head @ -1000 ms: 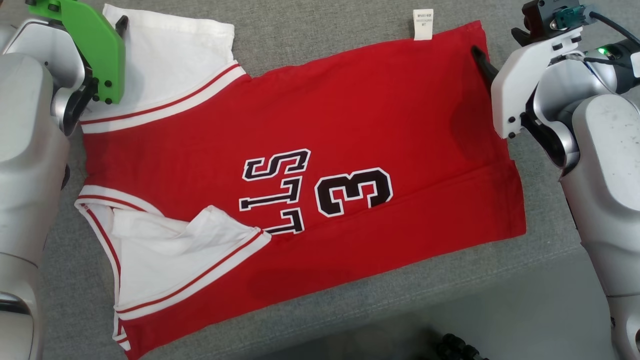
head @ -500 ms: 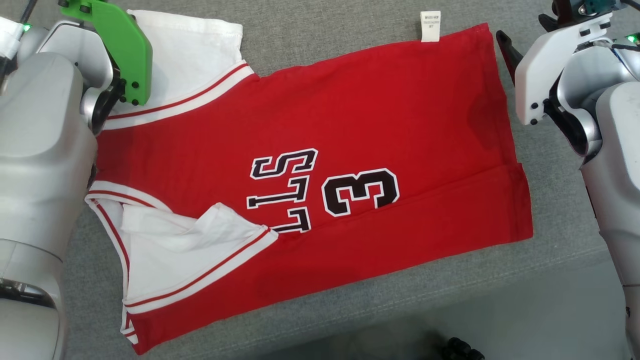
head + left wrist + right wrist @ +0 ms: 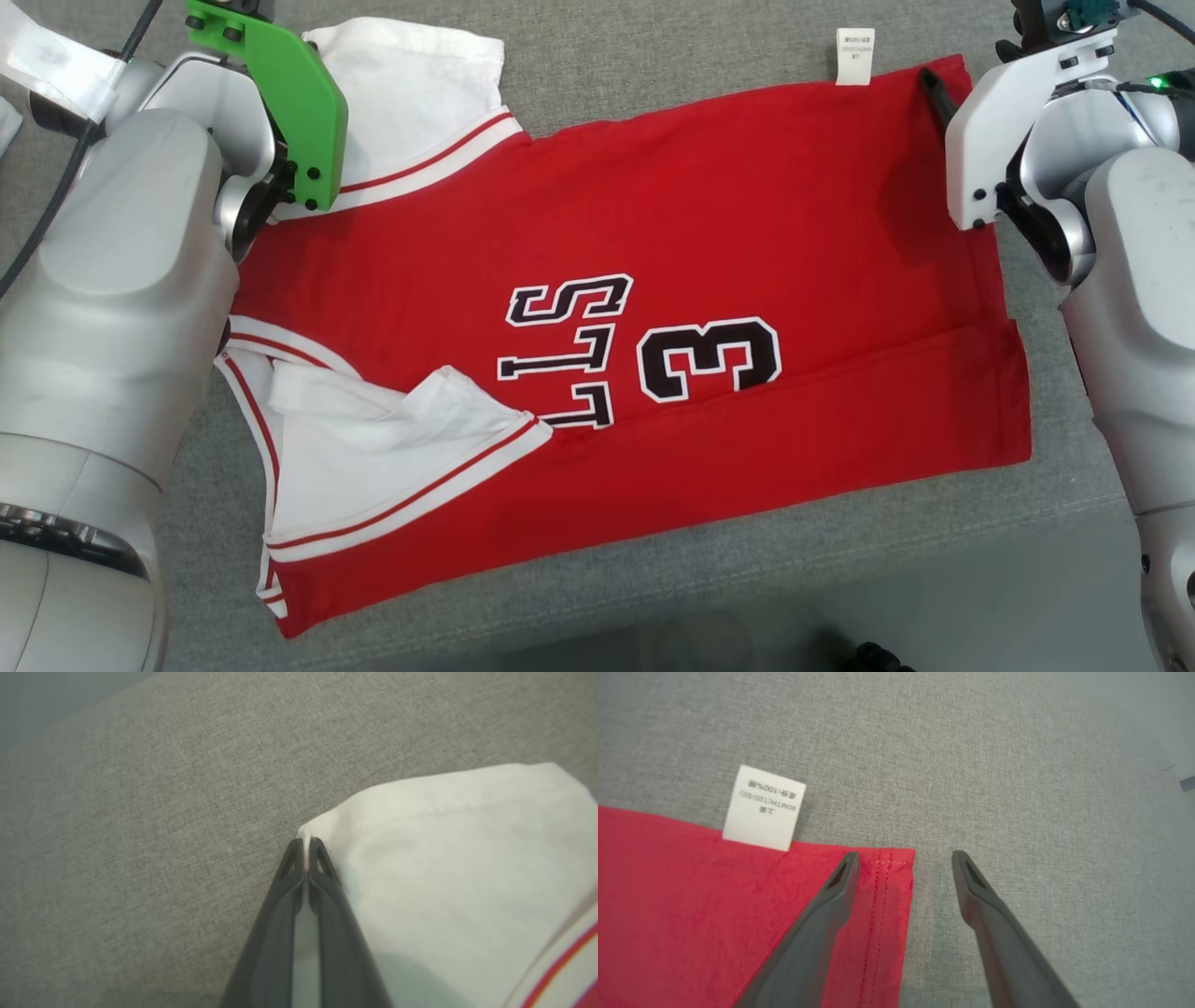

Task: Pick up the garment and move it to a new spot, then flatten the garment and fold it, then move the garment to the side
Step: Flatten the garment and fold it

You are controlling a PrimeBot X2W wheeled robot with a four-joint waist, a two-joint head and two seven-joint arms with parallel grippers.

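Pinches the corner of the white sleeve [image 3: 444, 858] with the left gripper [image 3: 306, 844], fingers pressed tight together on the cloth. Holds the right gripper [image 3: 906, 856] wide open with nothing in it, one finger over the red hem corner [image 3: 896, 872], the other over the bare grey worktop [image 3: 1017, 742]. Finds the garment [image 3: 653, 280] flat on the worktop, long way going from the left arm to the right arm, a gripper at each far corner. Probably needs the right gripper to close on that hem corner, just beside the white tag [image 3: 763, 807].
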